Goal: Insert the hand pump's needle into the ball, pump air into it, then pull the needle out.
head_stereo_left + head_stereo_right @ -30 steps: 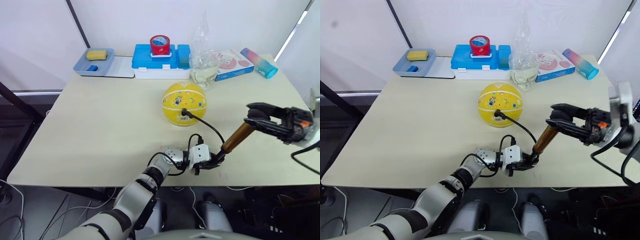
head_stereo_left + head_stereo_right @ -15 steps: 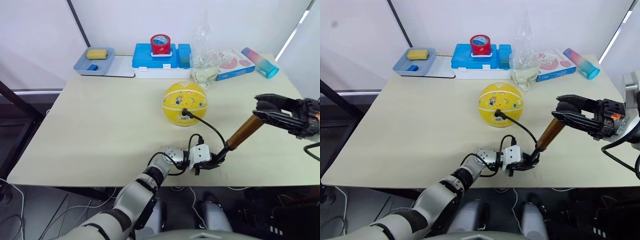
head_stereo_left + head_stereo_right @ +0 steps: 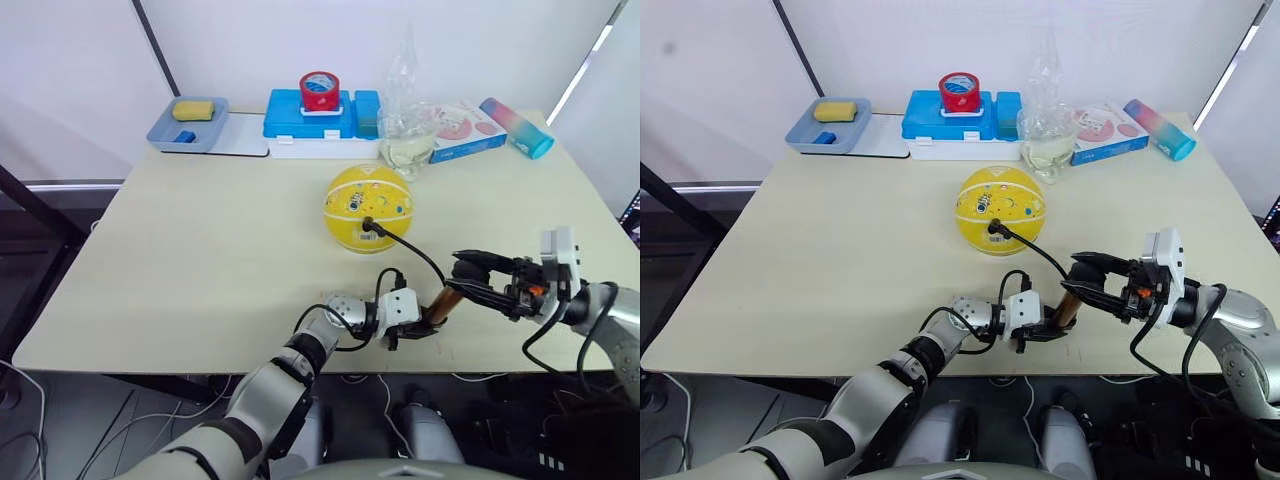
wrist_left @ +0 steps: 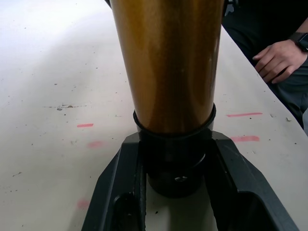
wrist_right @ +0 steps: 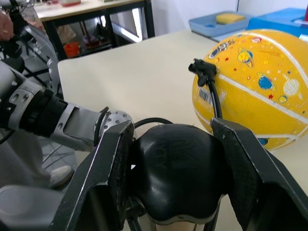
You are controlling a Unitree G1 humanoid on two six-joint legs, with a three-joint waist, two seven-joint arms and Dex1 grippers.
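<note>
**Pump compressed at near edge of desk**

Pale beige desk against white wall panels. At far edge: grey tray with yellow sponge, blue box topped by red tape roll, clear plastic bag, flat printed box and a pink-to-teal tube at far right.

Near centre of desk, resting: yellow ball, round. Black needle fitting seated in near face of ball, thin hose curving from it toward near edge.

Near edge, right of centre: hand pump, tilted up to the right, just a short stretch of gold barrel showing. Left gripper clamped narrow on black base cap, 2 fingers pressing either side. Right gripper closed around black handle on top, close to left gripper.

Person's hand resting beyond desk's edge in left wrist view.
</note>
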